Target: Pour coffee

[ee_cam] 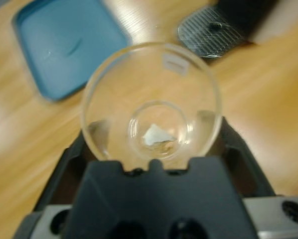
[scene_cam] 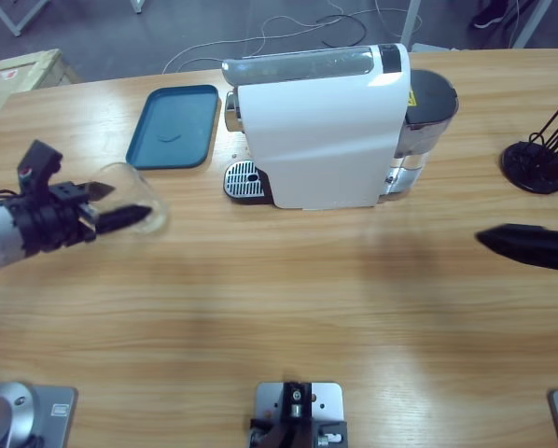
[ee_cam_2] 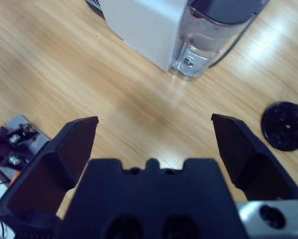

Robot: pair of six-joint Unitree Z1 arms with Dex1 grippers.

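At the left of the frame the left gripper (scene_cam: 120, 217) holds the glass (scene_cam: 134, 198) upright; only a small whitish trace is inside, no coffee to be seen; the right gripper (ee_cam_2: 154, 144) is wide open, holding nothing.

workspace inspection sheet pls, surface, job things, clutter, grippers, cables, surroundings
surface: long wooden table, bare across the front half.
job's things: clear glass tumbler held upright in the left gripper, mouth facing up; only a trace at its bottom, coffee cannot be confirmed. White coffee machine with drip grate and water tank at its back.
clutter: blue tray, nothing in it; black round stand at the far right.
grippers: left shut on the tumbler; right gripper open, holding nothing, above bare table.
cables: loose cables on the floor behind the table.
surroundings: grey floor; wooden crate at upper left.
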